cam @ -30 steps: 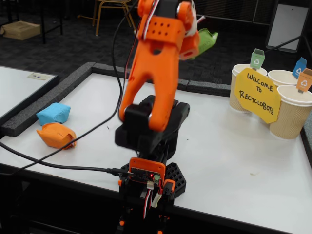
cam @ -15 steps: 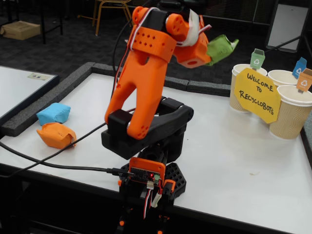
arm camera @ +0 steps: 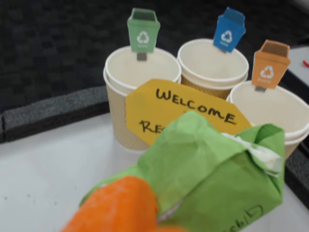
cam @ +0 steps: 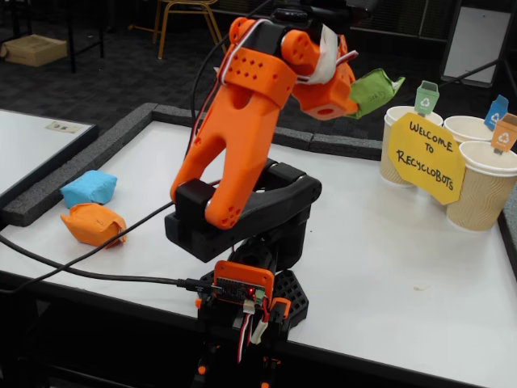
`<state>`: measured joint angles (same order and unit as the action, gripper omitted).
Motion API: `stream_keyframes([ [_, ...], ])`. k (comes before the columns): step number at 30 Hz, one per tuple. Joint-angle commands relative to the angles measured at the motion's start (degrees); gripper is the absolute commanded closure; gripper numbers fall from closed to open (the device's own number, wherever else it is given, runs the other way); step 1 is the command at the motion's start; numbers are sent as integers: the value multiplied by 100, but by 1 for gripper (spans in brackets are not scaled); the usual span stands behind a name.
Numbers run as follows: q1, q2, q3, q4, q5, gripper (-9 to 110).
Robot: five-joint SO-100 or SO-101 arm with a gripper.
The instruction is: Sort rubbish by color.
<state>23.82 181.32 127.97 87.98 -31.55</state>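
My gripper (cam: 359, 95) is shut on the green paper wad (cam: 375, 90), held in the air just left of the cups. In the wrist view the green wad (arm camera: 212, 169) with white tape fills the lower middle, with one orange finger (arm camera: 120, 205) in front of it. The light blue wad (cam: 88, 187) and the orange wad (cam: 94, 224) lie together at the table's left edge in the fixed view. Three paper cups stand ahead: one with a green tag (arm camera: 140, 79), one with a blue tag (arm camera: 212, 63), one with an orange tag (arm camera: 270, 108).
A yellow "Welcome to Recyclobots" sign (cam: 426, 158) leans on the cups' front. Black foam strips (cam: 339, 145) border the white table (cam: 388, 267). A black cable (cam: 97, 255) runs across the left of the table to the arm's base (cam: 250, 299).
The arm has swung right and reached forward, carrying the green wad toward the cups. The blue and orange wads have not moved.
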Motion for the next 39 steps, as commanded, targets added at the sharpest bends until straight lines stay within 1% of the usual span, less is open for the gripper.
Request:
stream_keyframes([
  [1, 132, -316, -246, -352, 123, 101],
  [9, 70, -2769, -1485, -949, 193, 101],
  [16, -79, -5159, -3208, -1310, 185, 101],
  [21, -264, -6495, -4307, -1441, 114, 101],
  [26, -404, -7471, -5194, -1494, 114, 101],
  [34, -316, -8842, -6715, -1582, 176, 101],
  [39, -264, -9633, -7743, -1389, 167, 101],
])
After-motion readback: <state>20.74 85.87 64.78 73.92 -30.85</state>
